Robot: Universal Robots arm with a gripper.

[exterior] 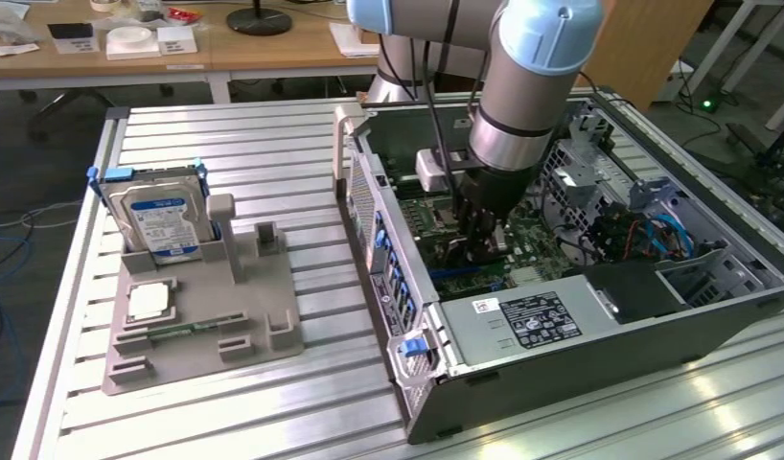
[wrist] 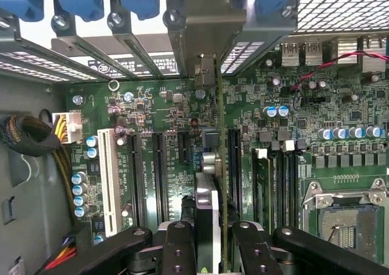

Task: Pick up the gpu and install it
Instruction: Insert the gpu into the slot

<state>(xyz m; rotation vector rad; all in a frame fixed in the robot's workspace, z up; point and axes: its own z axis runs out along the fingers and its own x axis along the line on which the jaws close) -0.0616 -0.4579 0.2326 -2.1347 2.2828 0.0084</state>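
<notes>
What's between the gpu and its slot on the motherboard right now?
Nothing visible. The gripper is shut on the gpu, holding it edge-on inside the open case, straight over the motherboard. The card runs down toward the board between the black slots, with no cable or part across its path.

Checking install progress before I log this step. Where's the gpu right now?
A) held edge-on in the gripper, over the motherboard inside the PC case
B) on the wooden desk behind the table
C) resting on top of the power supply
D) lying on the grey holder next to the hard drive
A: in the wrist view the gpu sits edge-on between the fingers of the gripper, above the motherboard slots; the exterior view shows the arm reaching into the PC case.
</notes>
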